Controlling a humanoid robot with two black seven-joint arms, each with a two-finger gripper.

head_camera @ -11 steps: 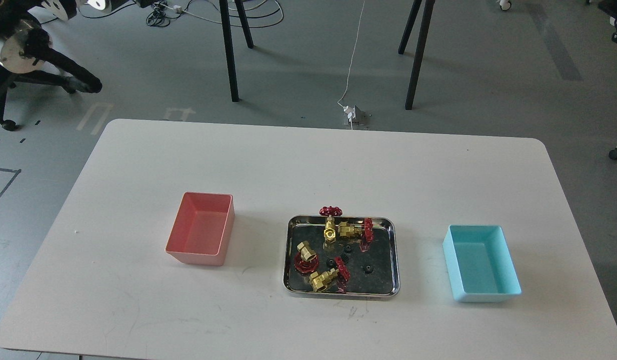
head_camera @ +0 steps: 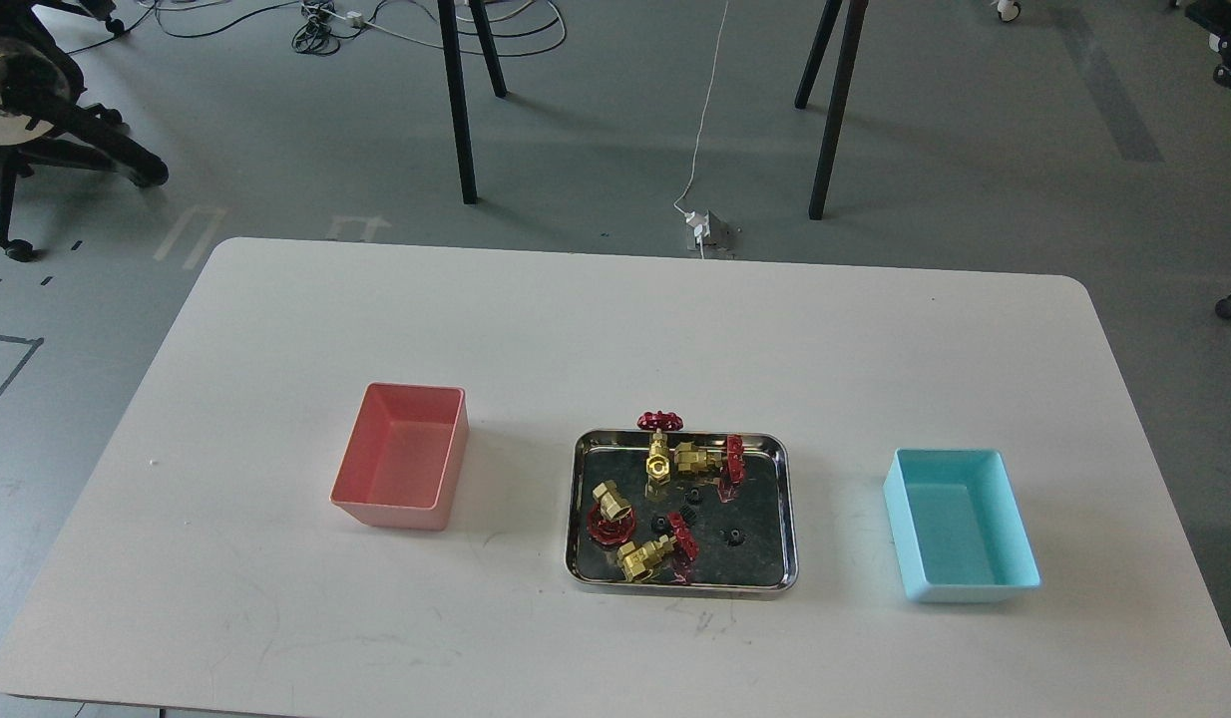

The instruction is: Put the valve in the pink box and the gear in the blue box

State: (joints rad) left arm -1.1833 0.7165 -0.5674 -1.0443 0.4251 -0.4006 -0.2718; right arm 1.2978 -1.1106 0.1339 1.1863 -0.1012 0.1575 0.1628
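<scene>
Several brass valves with dark-red handwheels lie in a shiny steel tray (head_camera: 787, 504) at the table's middle: one at the tray's back edge (head_camera: 659, 449), one beside it (head_camera: 707, 459), one at the left (head_camera: 610, 509), one at the front (head_camera: 655, 551). Small black gears lie among them, one at the right (head_camera: 735, 537), others near the middle (head_camera: 675, 519). The pink box (head_camera: 401, 469) stands left of the tray and looks empty. The blue box (head_camera: 960, 524) stands right of it and looks empty. Neither gripper nor any arm is in view.
The white table (head_camera: 615, 329) has rounded corners. Beyond its far edge are black stand legs (head_camera: 461, 110), cables and a white power plug (head_camera: 703, 231) on the grey floor. A chair base (head_camera: 37, 110) stands at the far left.
</scene>
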